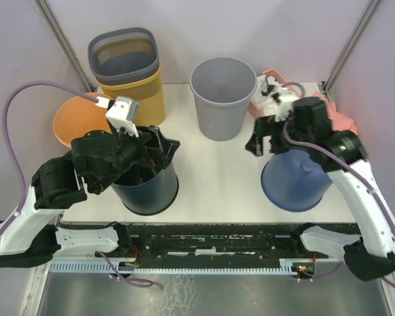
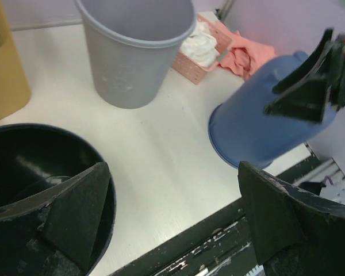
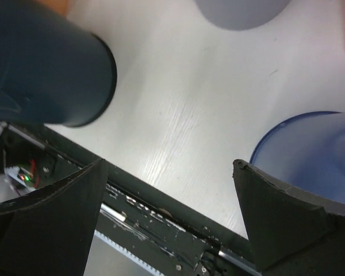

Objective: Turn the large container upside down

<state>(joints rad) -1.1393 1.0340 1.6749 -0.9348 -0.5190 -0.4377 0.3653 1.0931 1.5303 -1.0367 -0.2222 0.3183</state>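
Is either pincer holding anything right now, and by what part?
Nothing is held. Both stand open: left pincer above the dark bin's rim, right pincer above the blue container's edge.

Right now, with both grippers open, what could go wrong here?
The inverted blue plastic bucket sits close to the front edge of the white table; the right gripper, open close by, could nudge it off.
The left gripper hangs over the upright dark navy bucket and could snag its rim, tipping it.

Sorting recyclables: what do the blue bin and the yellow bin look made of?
Blue bin: likely plastic, smooth, softly glossy highlights. Yellow bin: probably plastic too, ribbed matte wall, grey slotted upper band.
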